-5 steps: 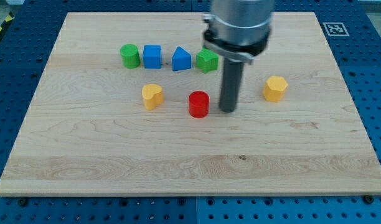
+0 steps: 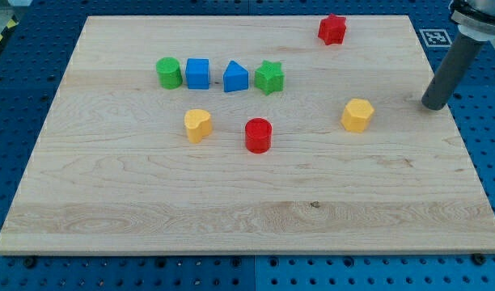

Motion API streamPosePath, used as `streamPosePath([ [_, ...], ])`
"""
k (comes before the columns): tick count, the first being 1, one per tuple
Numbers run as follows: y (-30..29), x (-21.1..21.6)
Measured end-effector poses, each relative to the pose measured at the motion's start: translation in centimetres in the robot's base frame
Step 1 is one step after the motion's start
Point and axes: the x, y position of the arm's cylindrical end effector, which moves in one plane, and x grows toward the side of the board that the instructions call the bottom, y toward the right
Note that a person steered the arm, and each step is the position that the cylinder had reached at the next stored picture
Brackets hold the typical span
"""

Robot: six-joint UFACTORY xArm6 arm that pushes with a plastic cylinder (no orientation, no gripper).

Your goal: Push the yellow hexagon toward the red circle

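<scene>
Pincer-wise it's just my tip (image 2: pixel 434 106), no jaws to spread or pinch, sitting near the worktop's (image 2: pixel 231 202) right edge, right of the yellow hexagon (image 2: pixel 357 115), not touching. Red circle (image 2: pixel 258 135) lies well left of the hexagon, yellow heart (image 2: pixel 197 125) further left.

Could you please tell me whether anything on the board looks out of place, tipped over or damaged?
Nothing looks damaged or tipped. The red star sits alone near the view's top edge, apart from the row of green and blue blocks. My tip rests to the view's right of the yellow hexagon, not touching it.
</scene>
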Motion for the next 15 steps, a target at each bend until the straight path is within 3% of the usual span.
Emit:
streamPosePath([
  [3,-7.0,0.5],
  [5,-7.9,4.4],
  [7,-9.2,1.0],
  [9,-12.0,1.0],
  [12,-13.3,7.9],
  [15,-16.3,8.3],
])
